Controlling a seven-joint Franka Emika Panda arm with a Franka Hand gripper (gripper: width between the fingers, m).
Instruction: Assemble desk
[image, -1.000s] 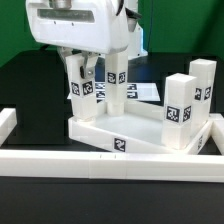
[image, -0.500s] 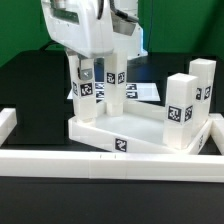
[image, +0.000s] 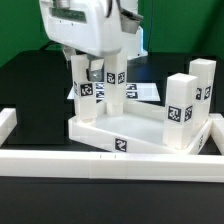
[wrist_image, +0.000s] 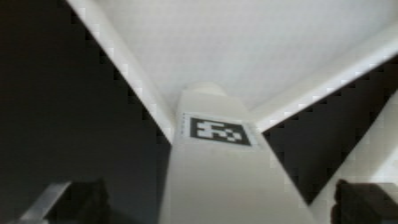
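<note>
gripper (image: 92, 72) stands over the leg (image: 88, 88) at the panel's corner on the exterior view's left; in my wrist view both fingers sit apart from the leg's sides with dark gaps showing, so i read the jaws as spread wide and holding nothing. nearest the exterior camera lies the long low border bar (image: 100, 160), and just behind it the desk panel (image: 140, 136), rim up on the black counter (image: 30, 90). four tagged legs stand upright on the panel: the one under the gripper, a second leg (image: 117, 88) just beside it, and two legs (image: 180, 112) (image: 203, 88) on the exterior view's right. farther back, the marker board (image: 145, 92) lies flat on the counter. judgement: the step in hand looks like letting go of a leg being screwed into its corner socket, to turn back and grip it again. to do it well i would stay at this height around the leg and turn back for a new grip, fingers clear on both sides, so nothing drags it crooked; whether it is fully seated i cannot tell from here.
</note>
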